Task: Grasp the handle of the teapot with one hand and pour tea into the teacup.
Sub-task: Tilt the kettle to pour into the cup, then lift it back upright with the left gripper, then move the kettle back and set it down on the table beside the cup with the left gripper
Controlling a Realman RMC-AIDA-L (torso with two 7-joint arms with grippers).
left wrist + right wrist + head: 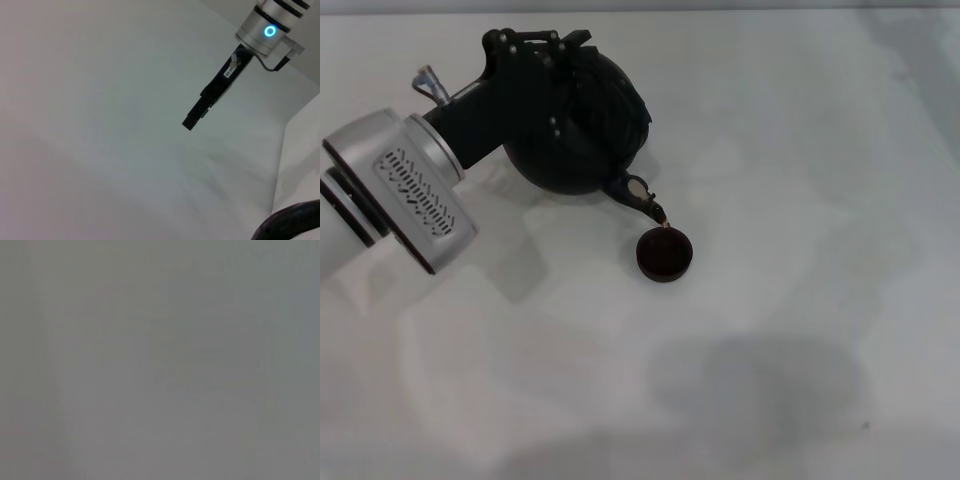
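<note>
The teapot (582,125) is held tilted above the bench (800,330) by the left tool (535,50), closed on its handle (620,80); its spout is positioned directly over the teacup (665,254).

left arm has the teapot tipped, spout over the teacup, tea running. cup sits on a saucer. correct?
One thing is off: no saucer. The head view shows the teacup standing directly on the bare white table. The rest holds: the left gripper has the teapot tipped, spout above the cup, tea running in.
</note>
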